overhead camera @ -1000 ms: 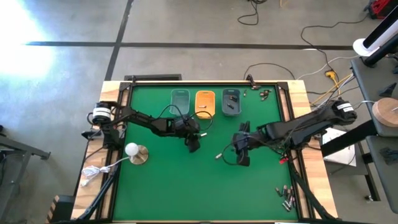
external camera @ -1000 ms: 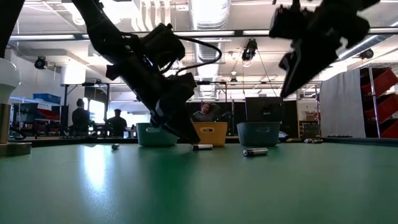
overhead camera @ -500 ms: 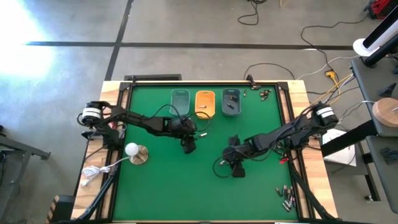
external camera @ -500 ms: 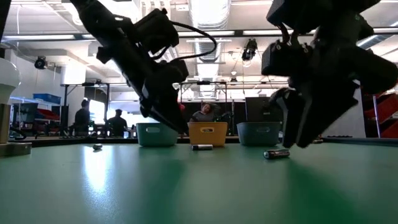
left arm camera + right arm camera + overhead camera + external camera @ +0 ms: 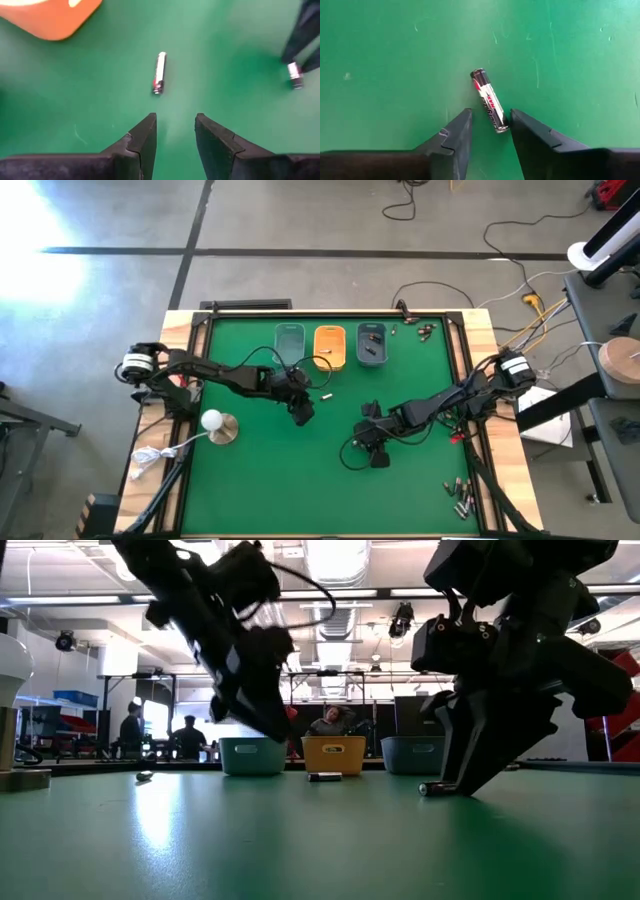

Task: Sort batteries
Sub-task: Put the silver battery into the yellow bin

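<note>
Your right tool, lower centre of the high frame, brackets a black-and-red battery with fingers apart, not clamped. Your left tool hangs open and empty near a silvery battery. More batteries wait at lower right; the grey tray holds some. Green worktop, concrete floor around.

You are looking at a robotics lab or workshop set in a large industrial hall. Your green-topped bench with its wooden rim stands on a bare concrete floor marked with dark tape lines, and loose cables trail across it. In the low view, exposed ceiling ducts and strip lights run overhead, people sit at distant workstations, and red shelving stands beside a white curtain.
</note>
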Available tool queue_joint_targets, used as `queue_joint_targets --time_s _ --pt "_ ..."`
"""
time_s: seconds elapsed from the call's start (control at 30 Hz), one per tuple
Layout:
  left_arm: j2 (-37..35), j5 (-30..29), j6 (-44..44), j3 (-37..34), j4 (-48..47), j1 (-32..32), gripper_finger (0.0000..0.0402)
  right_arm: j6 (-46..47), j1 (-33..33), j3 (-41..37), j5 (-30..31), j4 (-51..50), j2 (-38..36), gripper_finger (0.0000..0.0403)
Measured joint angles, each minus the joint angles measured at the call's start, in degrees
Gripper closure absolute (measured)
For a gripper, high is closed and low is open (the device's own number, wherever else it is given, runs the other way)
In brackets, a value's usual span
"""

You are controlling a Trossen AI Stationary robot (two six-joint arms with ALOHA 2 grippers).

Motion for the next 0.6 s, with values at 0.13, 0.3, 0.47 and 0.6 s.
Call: queue_joint_targets --time_s 0.13,0.3,0.47,0.6 --pt "-3.88 -0.97 -0.12 0.00 -1.89 -0.27 0.0287 0.21 0.09 -0.02 0.30 0.43 2.46 0.0319" --pt "-7.77 -5.93 1.09 0.00 -6.26 -0.16 0.0287 -0.07 -0.17 0.12 3.29 0.18 2.68 0.0371" --pt "-10.84 -8.07 5.19 -0.02 -9.59 -0.16 0.0287 -2.86 -3.81 3.71 1.79 -6.58 -1.99 0.0380" --pt "-13.26 -10.51 7.69 -0.02 -11.71 0.03 0.0287 -10.65 -9.66 9.68 7.31 -16.16 -5.96 0.0380"
